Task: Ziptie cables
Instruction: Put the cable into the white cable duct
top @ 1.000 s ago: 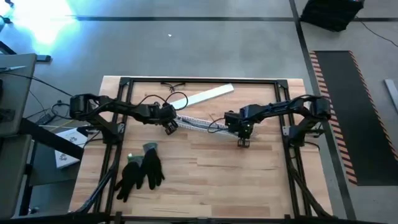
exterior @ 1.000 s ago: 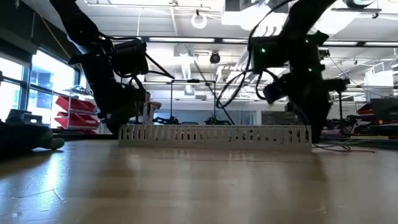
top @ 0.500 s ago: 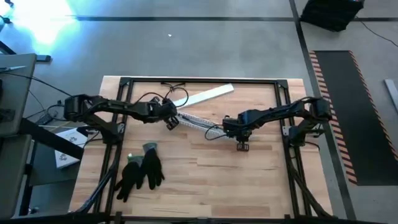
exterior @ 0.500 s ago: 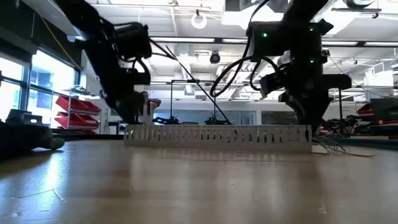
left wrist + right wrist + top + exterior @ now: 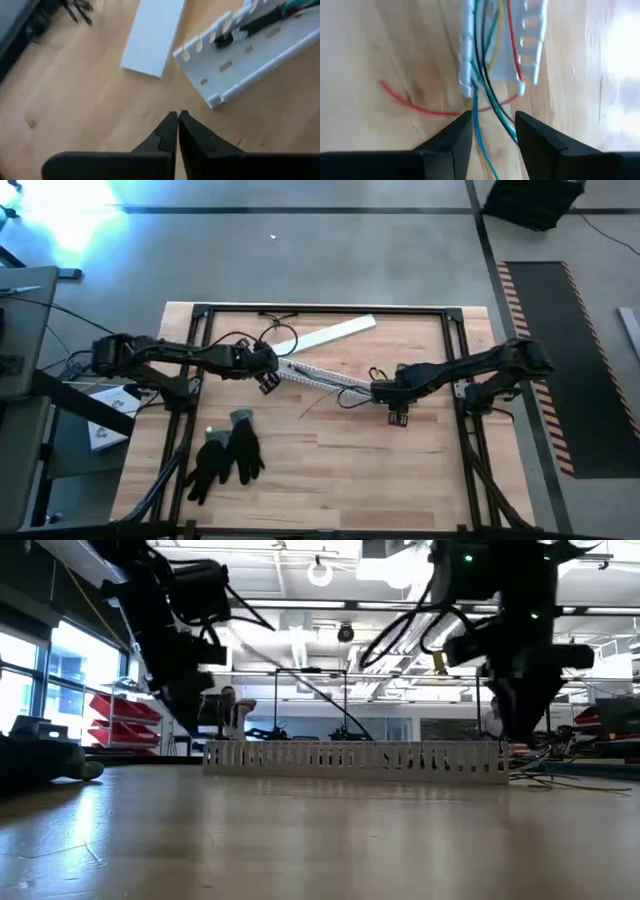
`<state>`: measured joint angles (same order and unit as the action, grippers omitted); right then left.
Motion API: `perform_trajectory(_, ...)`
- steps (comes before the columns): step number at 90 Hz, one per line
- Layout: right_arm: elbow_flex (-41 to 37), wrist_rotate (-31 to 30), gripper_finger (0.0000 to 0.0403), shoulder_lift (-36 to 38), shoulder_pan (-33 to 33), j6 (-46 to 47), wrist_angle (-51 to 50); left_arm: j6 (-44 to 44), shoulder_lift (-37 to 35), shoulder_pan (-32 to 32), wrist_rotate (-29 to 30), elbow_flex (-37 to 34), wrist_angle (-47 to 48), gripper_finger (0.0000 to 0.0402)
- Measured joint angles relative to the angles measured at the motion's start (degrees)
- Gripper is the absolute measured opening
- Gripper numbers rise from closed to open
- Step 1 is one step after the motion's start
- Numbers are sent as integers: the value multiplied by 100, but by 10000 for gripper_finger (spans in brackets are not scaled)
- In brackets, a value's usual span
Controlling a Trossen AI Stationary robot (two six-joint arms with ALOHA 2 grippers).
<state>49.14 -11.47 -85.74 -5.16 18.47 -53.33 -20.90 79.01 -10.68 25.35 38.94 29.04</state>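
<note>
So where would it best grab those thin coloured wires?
Probably where the thin coloured wires spill out of the white slotted plastic channel: they run together there, free of its walls. The open right end effector already straddles them, coming from the channel's end.

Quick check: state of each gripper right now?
Left gripper: jaws closed, holding nothing, just short of the slotted channel.
Right gripper: jaws open, the cables running between them, not clamped.

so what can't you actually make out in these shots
- Any ziptie: none can be picked out in any view.
- Cables in the high view: too thin to count.
- Left gripper in the low view: tips hidden behind the white channel.
- Far end of the channel: cut off by the left wrist picture's edge.
</note>
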Motion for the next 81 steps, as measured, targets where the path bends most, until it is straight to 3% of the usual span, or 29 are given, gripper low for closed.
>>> perform_trajectory(12,-739,-288,133,0,-20,530,615,-5,67,22,-78,-408,-703,0)
perform_trajectory(26,-1280,-170,122,51,63,759,1479,72,120,30,-185,-746,-1624,0)
perform_trajectory(53,-854,-28,10,-16,72,293,1792,147,233,24,-331,-984,-2303,0)
perform_trajectory(67,-616,-266,7,-2,141,212,1629,60,229,92,-556,-1012,-2340,0)
perform_trajectory(81,-371,-349,1,-4,141,134,1081,-58,146,393,-244,-1010,-2195,0)
